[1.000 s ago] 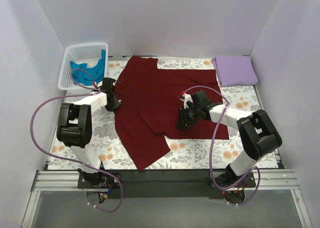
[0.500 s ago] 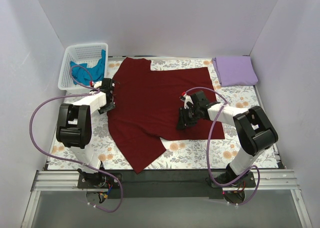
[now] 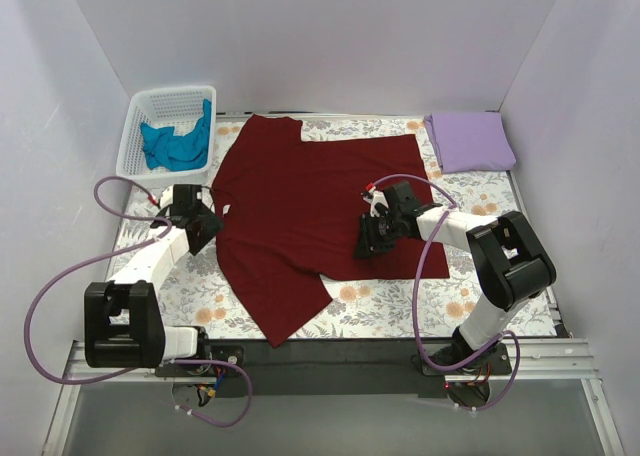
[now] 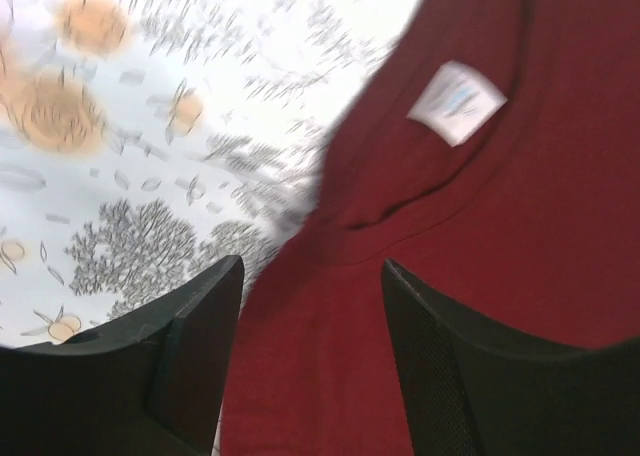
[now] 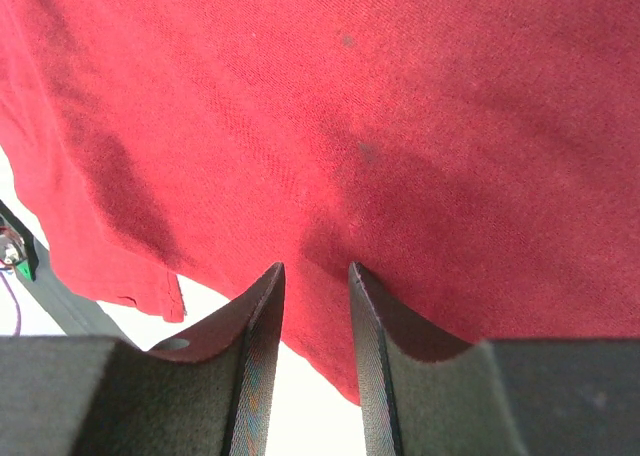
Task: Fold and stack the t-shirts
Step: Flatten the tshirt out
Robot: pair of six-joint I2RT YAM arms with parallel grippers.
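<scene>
Maroon t-shirt [image 3: 300,206] lies spread over the floral cloth [image 3: 400,296] mid-worktop [image 3: 340,348], collar toward the left edge (white label showing). The left hand [image 4: 310,286] hovers at the collar's rim, fingers well apart, holding nothing. The right hand [image 5: 316,276] rests, holding nothing, on that shirt nearer the right edge. The lavender t-shirt [image 3: 472,141] lies folded in the far right corner, and the teal t-shirt [image 3: 175,144] is heaped in the basket [image 3: 140,111] at the far left.

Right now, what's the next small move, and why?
Probably lower the left gripper to the shirt's left edge and close on it: the maroon t-shirt lies spread out, the left gripper is open at its edge, and neither gripper's jaws pinch cloth.
</scene>
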